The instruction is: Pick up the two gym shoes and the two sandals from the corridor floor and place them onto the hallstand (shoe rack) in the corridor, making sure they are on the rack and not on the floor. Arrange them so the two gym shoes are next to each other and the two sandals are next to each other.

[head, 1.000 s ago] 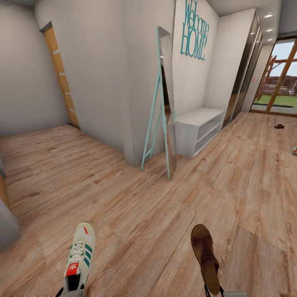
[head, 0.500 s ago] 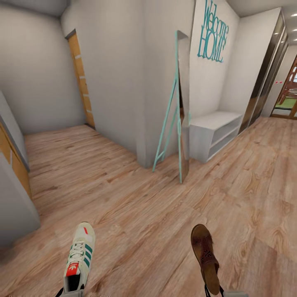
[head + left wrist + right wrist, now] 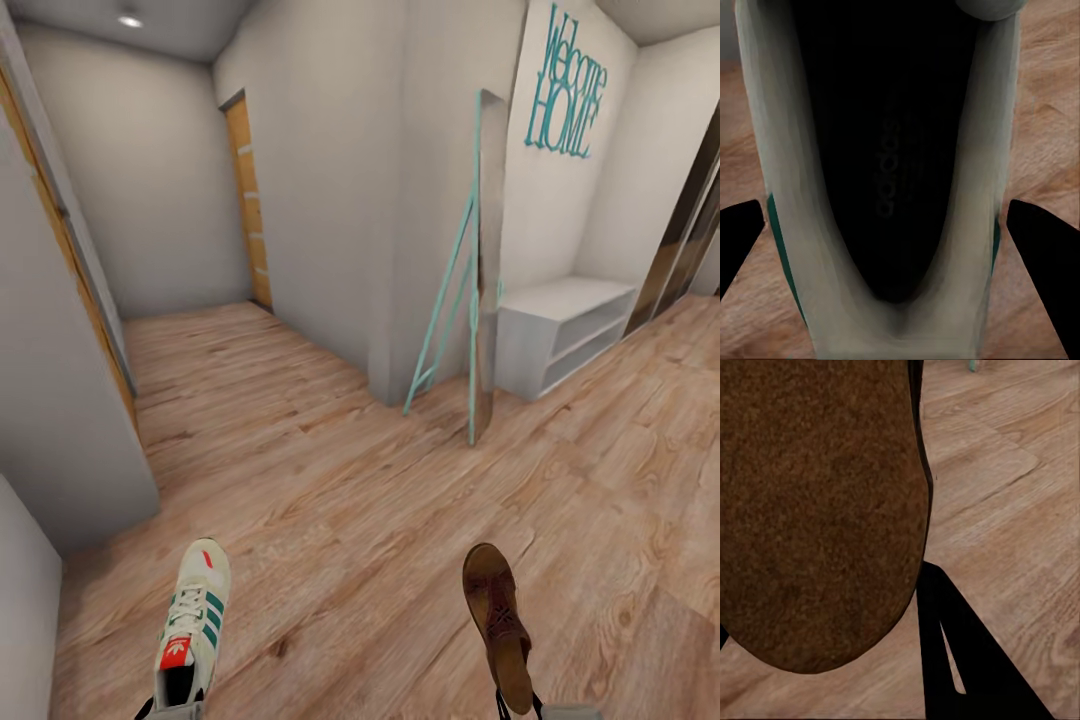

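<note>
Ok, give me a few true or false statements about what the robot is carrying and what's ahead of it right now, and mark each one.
1. The left gripper holds a gym shoe. True: its dark fingers flank the shoe's heel in the left wrist view.
2. The right gripper carries a second gym shoe. False: it holds a brown sandal.
3. A mint-framed mirror leans beside the wall corner. True.
4. The wall lettering reads "LOVE". False: the teal sign reads "Welcome HOME".
5. The white bench under that sign already holds shoes. False: its visible top and open shelves look bare.
</note>
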You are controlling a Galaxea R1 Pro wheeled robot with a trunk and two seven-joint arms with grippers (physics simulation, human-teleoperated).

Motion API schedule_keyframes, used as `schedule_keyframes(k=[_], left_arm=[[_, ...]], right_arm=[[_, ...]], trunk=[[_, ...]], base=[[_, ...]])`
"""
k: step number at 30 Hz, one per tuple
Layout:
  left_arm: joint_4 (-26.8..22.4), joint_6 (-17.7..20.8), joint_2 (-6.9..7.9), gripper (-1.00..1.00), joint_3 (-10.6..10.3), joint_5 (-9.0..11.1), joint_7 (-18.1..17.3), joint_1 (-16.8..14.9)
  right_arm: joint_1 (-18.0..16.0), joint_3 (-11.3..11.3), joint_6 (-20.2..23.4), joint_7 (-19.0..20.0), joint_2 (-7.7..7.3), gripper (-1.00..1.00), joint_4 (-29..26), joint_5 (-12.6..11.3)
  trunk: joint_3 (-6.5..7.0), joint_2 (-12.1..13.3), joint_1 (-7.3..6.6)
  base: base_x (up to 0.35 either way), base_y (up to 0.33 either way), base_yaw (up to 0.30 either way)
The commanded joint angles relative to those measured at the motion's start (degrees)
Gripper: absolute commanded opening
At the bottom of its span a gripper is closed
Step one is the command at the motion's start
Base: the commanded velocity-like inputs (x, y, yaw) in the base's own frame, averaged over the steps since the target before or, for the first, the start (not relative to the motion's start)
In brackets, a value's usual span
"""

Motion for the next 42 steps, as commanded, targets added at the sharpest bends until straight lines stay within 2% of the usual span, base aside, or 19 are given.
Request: schedule_keyframes(k=[1,11,26,42], left_arm=[[0.1,-0.2,-0.05,-1.00,0.5,-0.5,-0.4,-0.1],[0.1,-0.2,-0.05,-1.00,0.5,-0.4,-0.3,-0.1],[0.1,-0.2,-0.05,-1.00,0.5,-0.4,-0.3,-0.1],[0.1,-0.2,-0.05,-1.00,0.5,-0.4,-0.3,-0.1]], right_arm=[[0.0,-0.3,-0.1,0.2,0.03,-1.00,0.0,0.2],[0.0,-0.3,-0.1,0.2,0.03,-1.00,-0.1,0.2],[0.0,-0.3,-0.1,0.2,0.30,-1.00,0.0,0.2],[0.0,-0.3,-0.1,0.2,0.47,-1.00,0.0,0.3]], trunk=[[0.01,0.0,-0.04],[0.54,0.0,-0.04],[0.59,0.0,-0.04],[0.59,0.0,-0.04]], base=[[-0.236,0.230,0.220],[-0.199,0.250,0.230],[-0.127,0.262,0.275],[-0.009,0.016,0.278]])
